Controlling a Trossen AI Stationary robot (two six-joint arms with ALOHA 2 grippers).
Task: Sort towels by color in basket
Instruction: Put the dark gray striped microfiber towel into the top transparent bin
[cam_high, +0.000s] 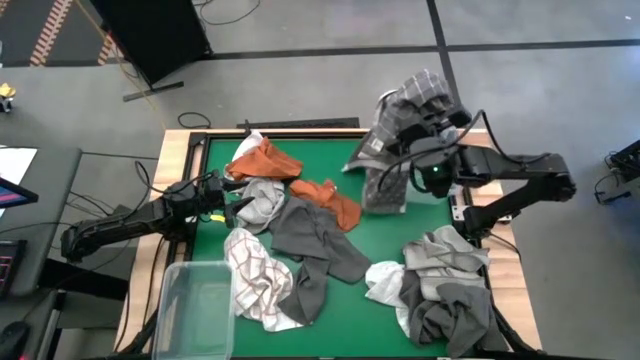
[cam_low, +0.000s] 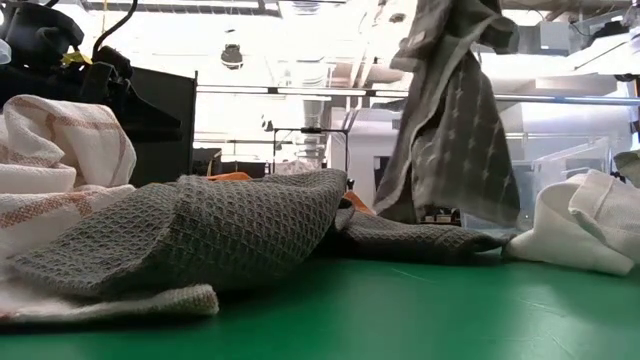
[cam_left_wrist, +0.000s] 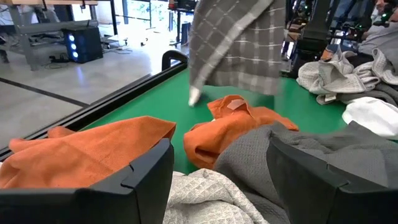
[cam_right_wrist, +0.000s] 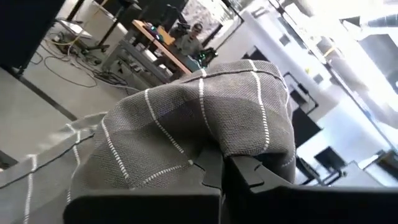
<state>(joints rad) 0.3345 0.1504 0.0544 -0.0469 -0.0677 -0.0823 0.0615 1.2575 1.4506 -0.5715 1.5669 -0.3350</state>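
- grey check towel (cam_high: 400, 140) is lifted off the table, pinched in the right gripper (cam_right_wrist: 222, 167); fingers closed on a fold of it, rest hangs down with the lower edge at or just above the green table (cam_high: 380, 245) near the far right side
- low view: same towel (cam_low: 450, 130) hangs as a tall drape behind the flat dark grey towel (cam_low: 200, 235)
- left gripper (cam_left_wrist: 221, 171) is low over the centre-left cloths, fingers spread wide, nothing held; a light grey waffle towel (cam_left_wrist: 205, 196) lies just under and between them
- rust-orange towel (cam_high: 262, 160) lies at the far-left part of the table; second orange towel (cam_high: 335, 200) near the middle, apart from the first
- dark grey towel (cam_high: 315, 245) is spread across the centre, touching the orange one and the white checked towel (cam_high: 255, 285) at the near left
- pile of grey and white towels (cam_high: 440, 290) sits bunched at the near right corner, under the right arm
- clear plastic bin (cam_high: 195, 310) is at the near left edge, just beside the white checked towel
- a person shows in the room far behind, in the right wrist view
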